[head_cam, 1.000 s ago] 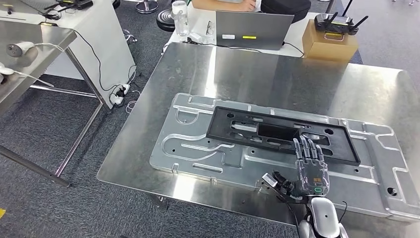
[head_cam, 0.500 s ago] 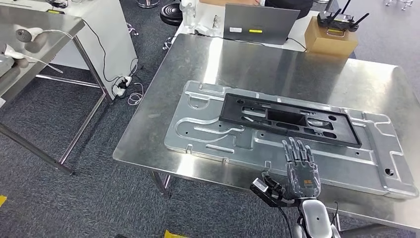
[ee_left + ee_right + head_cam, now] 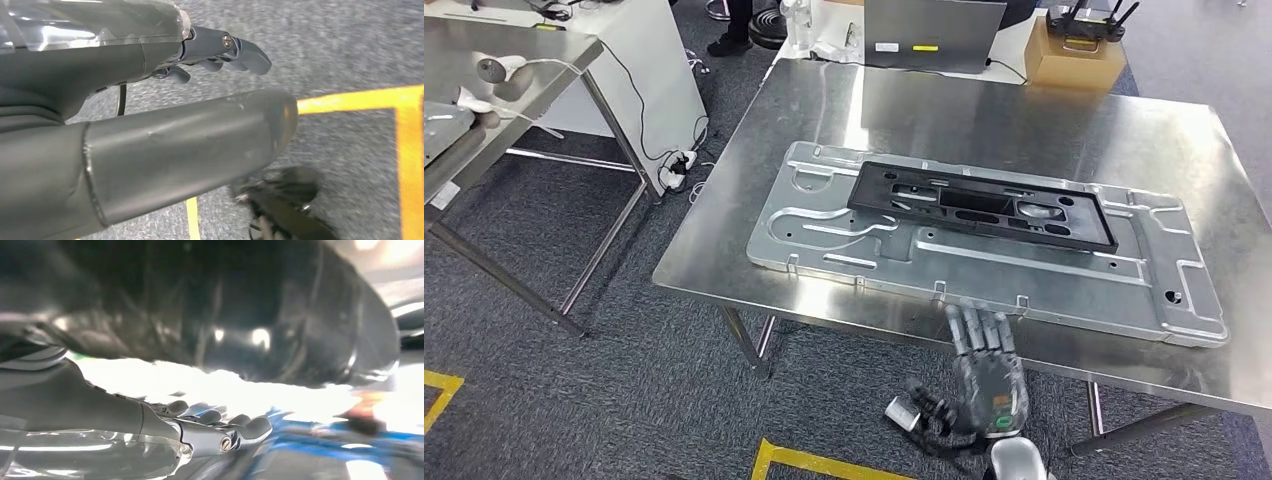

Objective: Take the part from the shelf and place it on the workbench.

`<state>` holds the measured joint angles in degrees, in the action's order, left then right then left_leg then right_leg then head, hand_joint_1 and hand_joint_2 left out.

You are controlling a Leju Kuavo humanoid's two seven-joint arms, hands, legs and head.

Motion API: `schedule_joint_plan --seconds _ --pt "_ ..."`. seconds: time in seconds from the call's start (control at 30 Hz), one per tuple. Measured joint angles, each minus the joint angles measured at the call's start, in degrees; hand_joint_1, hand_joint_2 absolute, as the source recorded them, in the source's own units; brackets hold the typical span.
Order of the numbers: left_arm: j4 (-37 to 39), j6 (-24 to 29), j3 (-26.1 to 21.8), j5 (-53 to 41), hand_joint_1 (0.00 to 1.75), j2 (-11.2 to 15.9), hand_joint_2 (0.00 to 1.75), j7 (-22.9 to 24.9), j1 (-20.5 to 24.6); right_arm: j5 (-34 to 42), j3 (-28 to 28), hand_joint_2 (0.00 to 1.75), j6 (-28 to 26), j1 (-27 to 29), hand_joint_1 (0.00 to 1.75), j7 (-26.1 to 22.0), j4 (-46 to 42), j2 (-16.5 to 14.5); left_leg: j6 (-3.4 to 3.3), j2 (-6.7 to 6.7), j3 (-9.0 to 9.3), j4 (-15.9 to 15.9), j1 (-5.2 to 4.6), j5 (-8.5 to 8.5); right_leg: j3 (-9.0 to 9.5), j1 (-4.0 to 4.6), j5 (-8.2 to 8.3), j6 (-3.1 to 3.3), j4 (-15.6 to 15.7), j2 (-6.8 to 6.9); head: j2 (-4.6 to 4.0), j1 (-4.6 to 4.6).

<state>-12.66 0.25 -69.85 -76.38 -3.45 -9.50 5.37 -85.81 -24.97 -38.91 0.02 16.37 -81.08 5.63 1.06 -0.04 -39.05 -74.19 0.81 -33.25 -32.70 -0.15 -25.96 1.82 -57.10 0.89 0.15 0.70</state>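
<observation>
The black part [image 3: 981, 206] now lies on the silver plate [image 3: 844, 243] on the steel surface [image 3: 984, 110], and the empty right hand [image 3: 986, 372], fingers straight, has drawn back below its edge, so placement seems done; left hand [image 3: 150, 125] probably empty.

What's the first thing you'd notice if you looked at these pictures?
The big silver metal plate lying flat on the shiny steel workbench, with a long black frame resting on top of it. Next, the robot's right hand, fingers stretched out and holding nothing, at the table's near edge above the grey carpet with yellow tape.
</observation>
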Motion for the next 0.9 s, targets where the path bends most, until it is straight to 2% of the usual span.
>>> schedule_joint_plan --seconds 0.03,0.07,0.1,0.13,0.17,0.2,0.23,0.27,0.3,0.33,0.37,0.4,0.43,0.47,0.5,0.53,0.57,0.6,0.63,0.67,0.7,0.73,0.8,0.83,0.9 --pt "0.0 0.21 -0.22 0.37 0.0 -0.01 0.0 -0.03 -0.06 2.53 0.77 0.0 -0.38 2.16 0.0 -4.48 -0.6 -1.65 0.04 0.0 1.49 0.55 0.0 1.69 -1.04 -0.01 0.4 -0.11 -0.47 0.13 0.0 0.0" --pt "0.0 0.4 -0.44 0.69 0.0 -0.01 0.0 -0.07 -0.12 5.51 2.01 0.0 -0.53 4.21 0.0 -8.9 -1.05 -3.37 -0.01 -0.03 3.92 2.97 0.0 3.26 -2.05 -0.03 0.75 -0.26 -1.03 0.19 0.0 -0.01" --pt "0.0 0.55 -0.67 0.96 0.0 -0.01 0.0 -0.12 -0.14 8.44 3.69 0.0 -0.62 6.08 0.0 -13.02 -1.34 -5.2 -0.15 -0.11 7.08 6.94 -0.04 3.63 -2.95 0.0 1.08 -0.46 -1.62 0.19 0.0 -0.02" --pt "0.0 0.64 -0.88 1.14 0.0 -0.02 0.0 -0.19 -0.15 11.07 5.82 0.0 -0.7 7.64 0.0 -16.8 -1.44 -7.04 -0.39 -0.21 10.1 11.24 -0.11 3.11 -3.62 0.06 1.37 -0.7 -2.19 0.17 0.0 0.0" --pt "0.0 0.68 -1.12 1.23 0.0 -0.07 0.0 -0.23 -0.18 13.32 8.18 0.0 -0.78 8.87 0.0 -20.23 -1.23 -8.75 -0.64 -0.29 12.25 14.53 -0.22 2.19 -3.97 0.13 1.71 -0.98 -2.53 0.16 0.0 0.0" --pt "0.0 0.72 -1.43 1.29 0.0 -0.15 0.0 -0.26 -0.2 15.21 10.72 0.0 -0.87 9.77 0.0 -23.55 -0.63 -10.36 -0.91 -0.31 13.37 16.53 -0.36 1.32 -4.13 0.17 2.12 -1.27 -2.66 0.13 0.0 0.0" --pt "0.0 0.8 -1.78 1.31 0.0 -0.25 0.0 -0.26 -0.26 16.8 13.64 0.0 -0.97 10.4 0.0 -26.87 0.58 -11.97 -1.28 -0.25 13.47 17.16 -0.41 1.34 -4.16 0.2 2.61 -1.6 -2.6 0.07 0.0 0.01" --pt "0.01 0.92 -2.16 1.34 0.0 -0.43 0.0 -0.23 -0.28 18.03 16.78 0.0 -1.05 10.89 0.0 -30.33 2.32 -13.48 -1.7 -0.05 13.07 17.13 -0.35 1.83 -4.23 0.11 2.84 -1.96 -2.56 -0.05 0.0 0.0" --pt "0.01 1.1 -2.51 1.39 0.0 -0.6 0.0 -0.22 -0.26 18.87 20.16 0.0 -1.11 11.3 0.0 -33.82 4.37 -14.87 -2.24 0.14 12.58 17.21 -0.26 2.44 -4.52 0.02 2.15 -2.29 -2.91 -0.25 0.0 0.01" --pt "0.02 1.3 -2.8 1.51 0.0 -0.74 0.0 -0.21 -0.26 19.39 23.91 0.0 -1.12 11.56 0.0 -37.48 6.85 -16.15 -2.78 0.32 11.9 17.32 -0.14 3.18 -5.0 -0.05 0.29 -2.58 -4.05 -0.44 0.0 0.03" --pt "0.02 1.51 -3.07 1.68 0.0 -0.9 0.0 -0.21 -0.28 19.51 27.96 0.0 -1.14 11.49 0.0 -41.08 9.96 -17.13 -3.19 0.48 11.06 17.36 -0.07 3.97 -5.67 -0.18 -2.65 -2.85 -6.27 -0.62 0.0 0.04" --pt "0.02 1.73 -3.32 1.91 0.0 -0.97 0.0 -0.22 -0.35 19.27 32.19 0.0 -1.16 11.1 0.0 -43.71 13.54 -17.86 -3.44 0.53 10.18 17.33 -0.09 4.67 -6.38 -0.21 -5.84 -3.05 -9.21 -0.71 0.0 0.06" --pt "0.02 1.92 -3.6 2.19 0.0 -1.06 0.0 -0.24 -0.44 18.7 36.89 0.0 -1.17 10.38 0.0 -45.3 17.97 -18.44 -3.54 0.57 9.29 17.27 -0.12 5.39 -6.98 -0.27 -8.31 -3.24 -12.64 -0.75 0.0 0.05" --pt "0.02 2.12 -3.89 2.41 0.0 -1.18 0.0 -0.25 -0.51 17.91 41.84 0.0 -1.17 9.52 0.0 -45.82 22.9 -18.83 -3.54 0.59 8.35 17.15 -0.17 6.09 -7.2 -0.34 -9.26 -3.39 -15.68 -0.76 0.0 0.06" --pt "0.02 2.27 -4.14 2.55 0.0 -1.28 0.0 -0.27 -0.57 17.17 46.47 0.0 -1.17 8.79 0.0 -45.61 27.48 -19.09 -3.51 0.59 7.39 16.96 -0.22 6.73 -6.77 -0.42 -8.6 -3.44 -17.43 -0.76 0.0 0.06" --pt "0.02 2.39 -4.34 2.63 0.0 -1.38 0.0 -0.27 -0.62 16.57 50.98 0.0 -1.18 8.23 0.0 -45.25 31.85 -19.28 -3.43 0.58 6.4 16.7 -0.28 7.31 -5.57 -0.46 -6.96 -3.37 -17.65 -0.77 0.0 0.06" --pt "0.02 2.5 -4.52 2.65 0.0 -1.47 0.0 -0.27 -0.66 16.15 54.84 0.0 -1.18 7.72 0.0 -44.83 35.6 -19.37 -3.31 0.56 5.47 16.41 -0.33 7.82 -3.45 -0.44 -5.11 -3.15 -15.95 -0.77 0.0 0.07" --pt "0.02 2.54 -4.67 2.68 0.0 -1.57 0.0 -0.27 -0.68 15.85 58.0 0.0 -1.19 7.18 0.0 -44.28 38.79 -19.4 -3.14 0.58 4.71 16.11 -0.36 8.28 -0.42 -0.32 -4.15 -2.77 -12.47 -0.78 0.0 0.07" --pt "0.02 2.56 -4.78 2.72 0.0 -1.7 0.0 -0.28 -0.7 15.7 60.73 0.0 -1.16 6.5 0.0 -43.52 41.82 -19.4 -2.89 0.63 4.13 15.86 -0.45 8.7 2.92 -0.14 -4.31 -2.33 -7.85 -0.78 0.0 0.06" --pt "0.02 2.58 -4.9 2.75 0.0 -1.81 0.0 -0.29 -0.7 15.68 63.02 0.0 -0.97 5.69 0.0 -42.57 44.76 -19.4 -2.6 0.77 3.73 15.71 -0.51 9.19 5.67 0.05 -5.11 -1.99 -3.72 -0.8 0.0 0.04" --pt "0.02 2.59 -5.0 2.8 0.0 -1.91 0.0 -0.3 -0.66 15.91 65.09 0.0 -0.38 4.85 0.0 -41.4 47.65 -19.4 -2.26 0.92 3.49 15.71 -0.52 9.71 7.43 0.25 -5.98 -1.73 -0.73 -0.83 0.0 0.03" --pt "0.02 2.61 -5.1 2.85 0.0 -1.96 0.0 -0.31 -0.64 16.43 67.0 0.0 0.72 4.05 0.0 -39.96 50.36 -19.4 -1.88 1.06 3.35 15.83 -0.51 10.25 8.06 0.4 -6.34 -1.56 0.84 -0.87 0.0 0.02" --pt "0.02 2.69 -5.3 2.93 0.0 -1.95 0.0 -0.35 -0.63 18.02 70.69 0.0 4.83 2.66 0.0 -36.13 55.23 -19.41 -1.18 1.01 2.91 15.79 -0.35 10.46 7.42 0.2 -5.51 -1.07 1.39 -0.68 0.0 0.02" --pt "0.02 2.72 -5.36 2.9 0.0 -1.93 0.0 -0.4 -0.7 18.74 72.41 0.0 7.39 2.07 0.0 -33.55 57.25 -19.41 -0.9 0.82 2.45 14.92 -0.3 9.18 6.95 0.05 -4.91 -0.65 1.59 -0.46 0.0 0.01" --pt "0.02 2.67 -5.38 2.7 0.0 -1.93 0.0 -0.53 -0.87 19.56 75.34 0.0 12.59 1.29 0.0 -27.36 60.54 -19.41 -0.4 0.46 0.92 10.07 -0.13 3.87 5.63 -0.02 -3.64 -0.03 1.75 0.17 0.0 -0.02"
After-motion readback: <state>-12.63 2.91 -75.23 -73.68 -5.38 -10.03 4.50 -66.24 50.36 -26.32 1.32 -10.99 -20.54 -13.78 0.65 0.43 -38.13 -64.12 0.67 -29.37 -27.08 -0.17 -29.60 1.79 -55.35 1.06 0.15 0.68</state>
